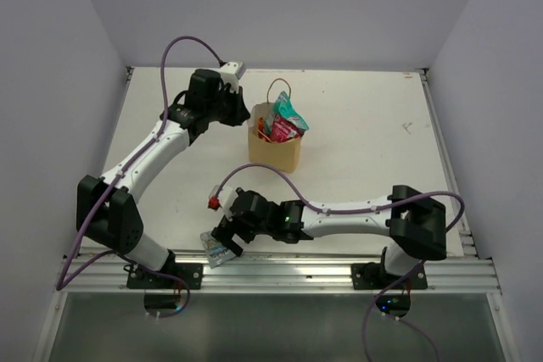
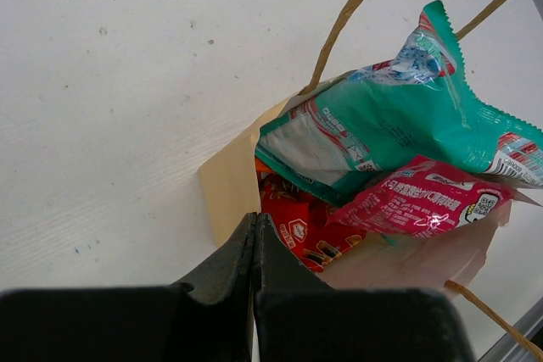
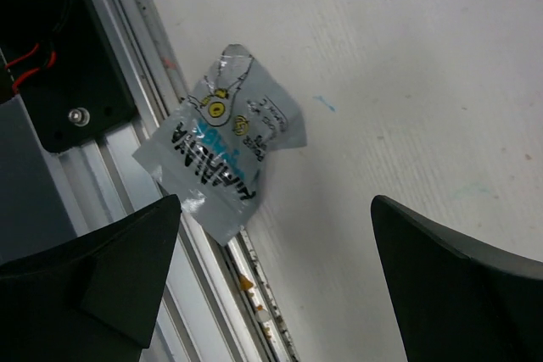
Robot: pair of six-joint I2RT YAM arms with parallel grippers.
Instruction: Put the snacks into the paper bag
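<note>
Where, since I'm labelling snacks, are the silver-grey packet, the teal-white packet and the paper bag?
silver-grey packet (image 3: 222,142): right wrist view, middle of its printed face.
teal-white packet (image 2: 390,125): left wrist view, teal front.
paper bag (image 1: 273,152): top view, front wall.

The top view looks down from above and behind the arm bases, wide over the whole table (image 1: 365,125); the left wrist view peers close past the left claw (image 2: 254,231) into the paper bag (image 2: 225,192); the right wrist view looks steeply down, close on the silver-grey packet (image 3: 222,137) by the near rail (image 3: 204,294); the top view shares both spots, small.
</note>
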